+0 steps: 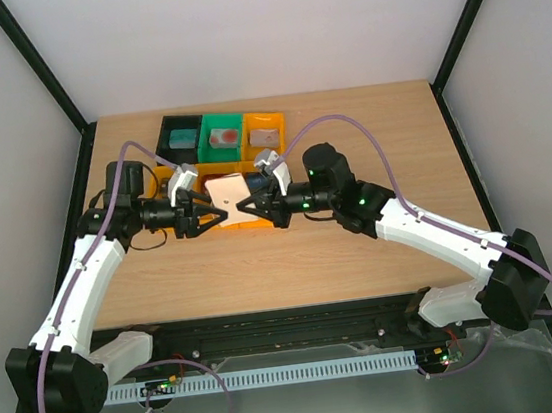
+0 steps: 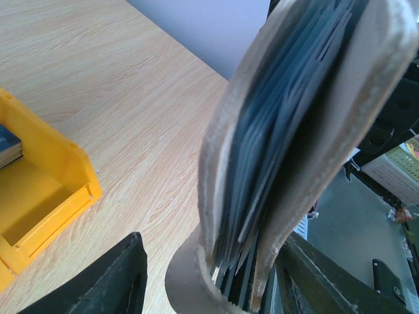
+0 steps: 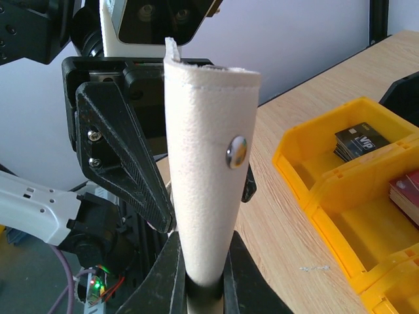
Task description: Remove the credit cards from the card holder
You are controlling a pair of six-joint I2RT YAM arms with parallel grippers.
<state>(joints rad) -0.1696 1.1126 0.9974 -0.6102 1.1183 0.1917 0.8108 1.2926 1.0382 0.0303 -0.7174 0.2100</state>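
The tan card holder (image 1: 226,190) hangs above the table between both grippers. My right gripper (image 3: 204,261) is shut on its folded spine (image 3: 209,183), snap stud facing the camera. My left gripper (image 2: 211,242) stands open around the holder's open edge (image 2: 294,131); its left finger (image 2: 118,281) is clear of the tan cover, and the right finger (image 2: 314,275) lies close against it. Thin card edges (image 2: 226,271) show among the grey-blue pockets. Other credit cards lie in the bins: a teal one (image 1: 183,137), a red one (image 1: 224,137) and a black one (image 3: 357,140).
Black (image 1: 164,130), green (image 1: 208,124) and orange (image 1: 275,119) bins stand in a row at the back. Yellow bins (image 1: 166,172) lie in front of them, just behind the grippers. A yellow bin wall (image 3: 298,163) is well below the holder.
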